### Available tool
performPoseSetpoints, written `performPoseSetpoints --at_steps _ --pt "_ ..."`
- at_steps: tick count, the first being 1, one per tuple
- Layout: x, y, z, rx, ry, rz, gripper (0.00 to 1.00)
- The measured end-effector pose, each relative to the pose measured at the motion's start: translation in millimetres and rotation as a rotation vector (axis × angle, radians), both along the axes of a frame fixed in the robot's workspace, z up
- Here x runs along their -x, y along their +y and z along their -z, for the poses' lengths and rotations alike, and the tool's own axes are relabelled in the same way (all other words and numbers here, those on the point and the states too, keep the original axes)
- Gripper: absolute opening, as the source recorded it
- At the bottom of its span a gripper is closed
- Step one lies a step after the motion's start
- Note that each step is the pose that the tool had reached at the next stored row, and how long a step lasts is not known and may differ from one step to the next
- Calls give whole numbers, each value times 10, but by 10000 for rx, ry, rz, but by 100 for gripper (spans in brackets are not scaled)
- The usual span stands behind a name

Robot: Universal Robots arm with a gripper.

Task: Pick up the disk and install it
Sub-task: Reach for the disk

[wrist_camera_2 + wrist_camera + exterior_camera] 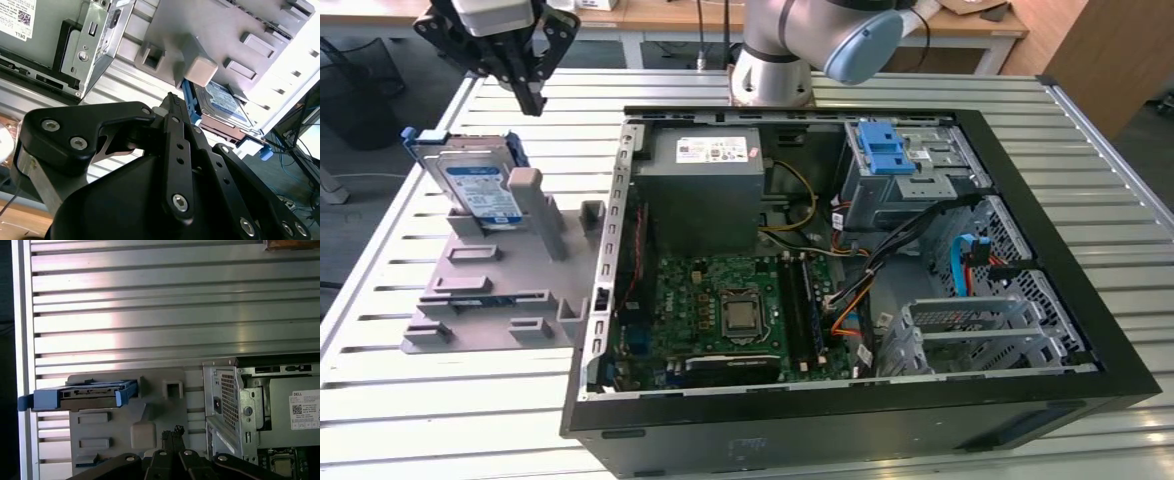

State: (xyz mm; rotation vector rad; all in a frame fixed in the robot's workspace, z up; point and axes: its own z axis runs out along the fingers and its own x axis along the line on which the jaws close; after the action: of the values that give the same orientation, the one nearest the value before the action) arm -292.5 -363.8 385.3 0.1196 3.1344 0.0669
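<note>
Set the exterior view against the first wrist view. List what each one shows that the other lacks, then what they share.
Exterior view: the blue latch on the drive cage, the arm's base, and the disk with its labelled face showing.
First wrist view: the disk seen edge-on in its blue carrier, and the case's perforated metal corner.
Shared: the disk standing on edge in the grey fixture, the shut, empty gripper apart from it, the stickered grey box, and the slatted table.
</note>
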Motion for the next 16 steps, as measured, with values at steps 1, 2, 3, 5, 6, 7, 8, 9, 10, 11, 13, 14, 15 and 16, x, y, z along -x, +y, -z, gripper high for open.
performPoseSetpoints --at_steps 1,2,3,5,6,7,8,9,10,11,13,14,15,16 --pt "9 0 1 1 2 0 11" --pt "18 0 2 0 2 0 11" --pt "25 0 2 0 3 0 11" --pt "36 0 4 0 3 0 11" --pt "41 0 4 0 4 0 11" --pt "46 0 4 0 5 -1 11" --pt "51 0 5 0 5 0 11" --pt "57 0 5 0 5 0 11" --pt "62 0 6 1 6 0 11" --pt "68 0 6 0 6 0 11" --pt "79 0 7 1 7 0 11" --pt "84 0 8 0 7 0 11" --pt "91 0 9 0 7 0 11" --pt "97 0 9 0 7 0 11"
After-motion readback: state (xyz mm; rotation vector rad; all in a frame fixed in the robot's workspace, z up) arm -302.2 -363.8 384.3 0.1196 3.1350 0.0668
